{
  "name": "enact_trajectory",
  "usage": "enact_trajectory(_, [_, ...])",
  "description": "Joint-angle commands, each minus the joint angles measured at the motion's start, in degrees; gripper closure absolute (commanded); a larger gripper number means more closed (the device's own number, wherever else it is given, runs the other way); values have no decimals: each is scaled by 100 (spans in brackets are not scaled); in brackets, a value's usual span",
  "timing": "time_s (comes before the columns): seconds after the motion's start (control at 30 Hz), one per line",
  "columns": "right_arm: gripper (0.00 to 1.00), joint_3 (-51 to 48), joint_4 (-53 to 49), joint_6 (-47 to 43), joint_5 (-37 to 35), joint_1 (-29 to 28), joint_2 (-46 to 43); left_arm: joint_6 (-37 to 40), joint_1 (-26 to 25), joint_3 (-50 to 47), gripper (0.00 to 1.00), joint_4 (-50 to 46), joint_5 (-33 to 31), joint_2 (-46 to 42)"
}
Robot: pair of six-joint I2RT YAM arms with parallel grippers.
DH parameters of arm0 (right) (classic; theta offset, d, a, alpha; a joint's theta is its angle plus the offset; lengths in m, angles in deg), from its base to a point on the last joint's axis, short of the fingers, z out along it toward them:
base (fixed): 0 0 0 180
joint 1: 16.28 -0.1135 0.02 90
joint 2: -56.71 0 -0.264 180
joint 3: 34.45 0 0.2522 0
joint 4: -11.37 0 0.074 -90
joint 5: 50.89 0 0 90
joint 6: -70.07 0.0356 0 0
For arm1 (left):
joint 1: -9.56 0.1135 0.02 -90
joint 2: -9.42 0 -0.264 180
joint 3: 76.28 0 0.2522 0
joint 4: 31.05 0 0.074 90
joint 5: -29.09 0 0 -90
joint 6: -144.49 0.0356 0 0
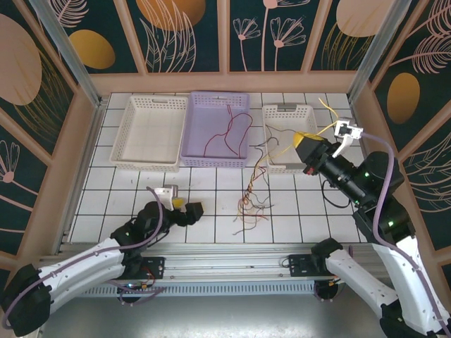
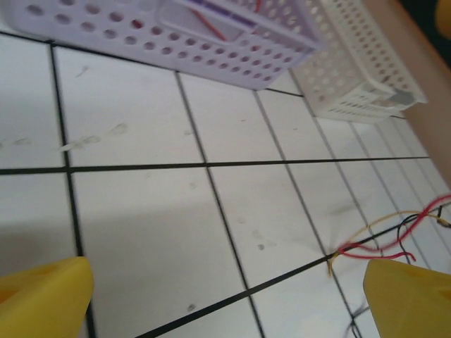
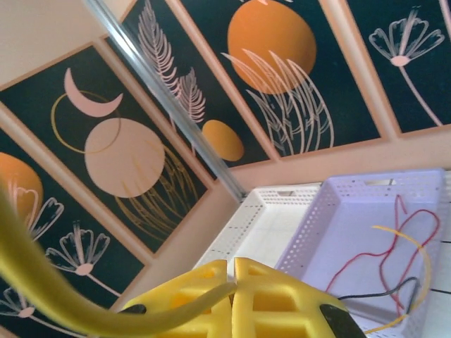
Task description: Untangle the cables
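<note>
At three o'clock the right gripper (image 1: 304,139) is clamped on a yellow cable (image 1: 326,131) above a white basket (image 1: 278,111), while at seven o'clock the left gripper (image 1: 182,206) moves with jaws apart.

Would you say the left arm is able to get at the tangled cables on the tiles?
Probably yes: its pincer stands open, low, with bare tile between it and the cables.

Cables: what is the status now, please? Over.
Left end effector open, low over tiles. Right end effector shut on yellow cable, raised. Other cables tangled on tiles; nothing in the way.
</note>
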Motion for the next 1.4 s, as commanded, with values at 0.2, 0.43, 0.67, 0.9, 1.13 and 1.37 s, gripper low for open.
enact_trajectory(0.2, [100,602,412,359,689,56,552,297,-22,-187,3,2396,1655,928])
enact_trajectory(0.43, [100,847,577,411,771,74,966,190,-39,-75,3,3092,2340,1392])
enact_trajectory(0.67, [100,978,823,509,1031,81,1409,171,-147,-45,2,3206,2590,1438])
enact_trajectory(0.9, [100,1137,991,622,1377,88,1656,524,-150,174,2,2900,2371,1651])
enact_trajectory(1.13, [100,1362,961,683,1581,86,1704,822,-147,193,1,2701,2151,1770])
enact_trajectory(1.37, [100,1481,1062,854,1798,78,1762,829,-150,242,2,2951,2157,2147])
